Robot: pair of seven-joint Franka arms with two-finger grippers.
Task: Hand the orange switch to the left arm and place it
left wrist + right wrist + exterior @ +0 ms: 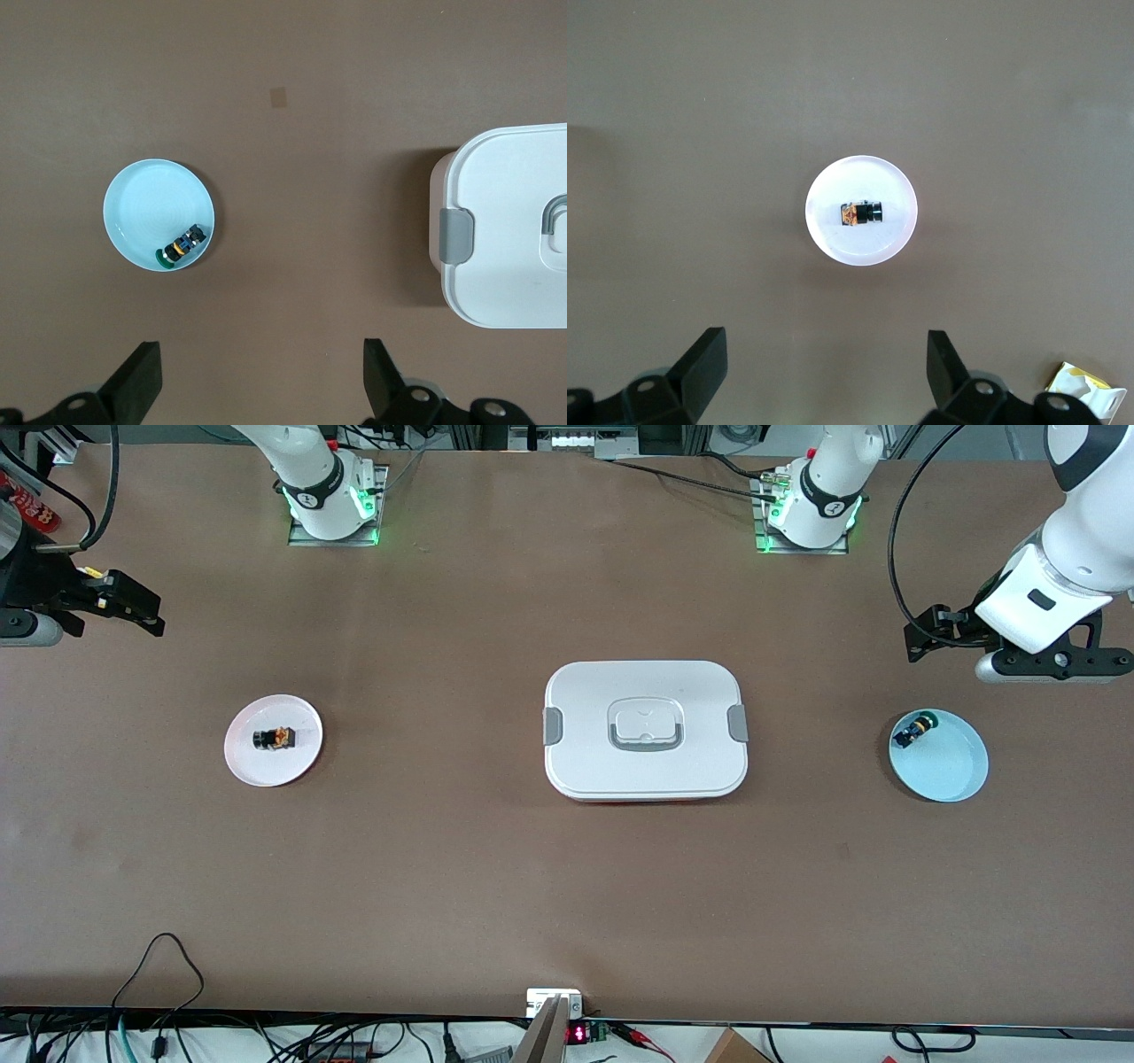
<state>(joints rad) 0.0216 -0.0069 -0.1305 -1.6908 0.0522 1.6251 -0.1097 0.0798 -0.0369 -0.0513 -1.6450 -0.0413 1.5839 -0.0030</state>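
The orange switch (pixel 274 738) (pixel 861 213) lies on its side on a pink plate (pixel 257 766) (pixel 861 243) toward the right arm's end of the table. My right gripper (pixel 149 615) (pixel 826 341) hangs open and empty above the bare table near that plate, closer to the robot bases than the plate. The white box (pixel 645 731) (pixel 505 230) sits shut in the middle of the table. My left gripper (pixel 920 642) (pixel 261 354) is open and empty too, in the air over the table beside a blue plate (pixel 952 772) (pixel 142 208).
A small black switch with a green-yellow cap (pixel 913 731) (pixel 182 247) lies at the blue plate's rim. A yellow-white packet (pixel 1085 387) shows in the right wrist view. Cables run along the table edge nearest the front camera (pixel 168 957).
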